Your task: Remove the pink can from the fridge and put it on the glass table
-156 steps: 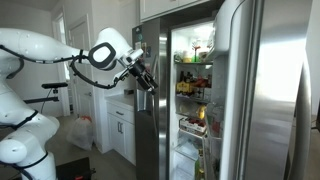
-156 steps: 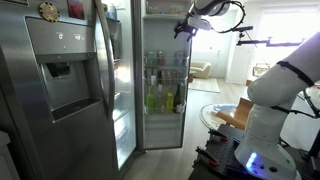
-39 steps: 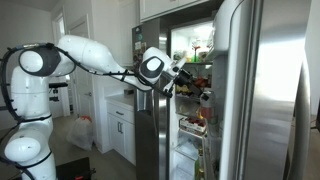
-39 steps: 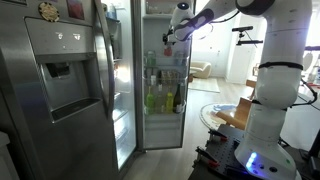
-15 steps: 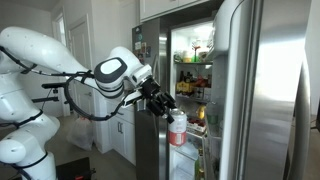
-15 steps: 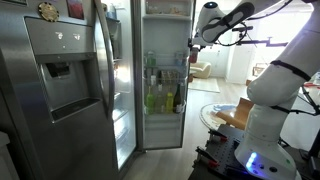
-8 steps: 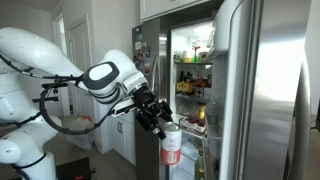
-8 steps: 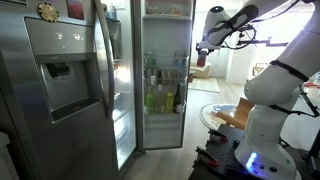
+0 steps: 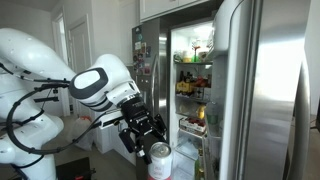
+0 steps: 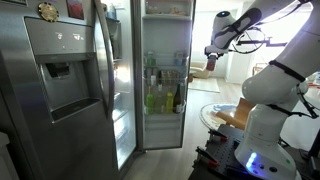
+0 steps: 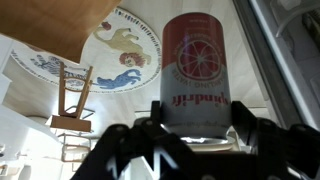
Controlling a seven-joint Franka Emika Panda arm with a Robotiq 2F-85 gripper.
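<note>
The pincer [image 11: 195, 128] is clenched on the can [image 11: 196, 65], one finger on each side of its upper body. The can's long axis runs up the wrist view, at right angles to the line between the fingers. In an exterior view the can is outside the fridge [image 9: 270, 100], low in front of the open shelves, roughly upright. The glass desk [image 10: 209, 116] seems to lie lower, near the robot's base, so the carry likely goes across and down.
</note>
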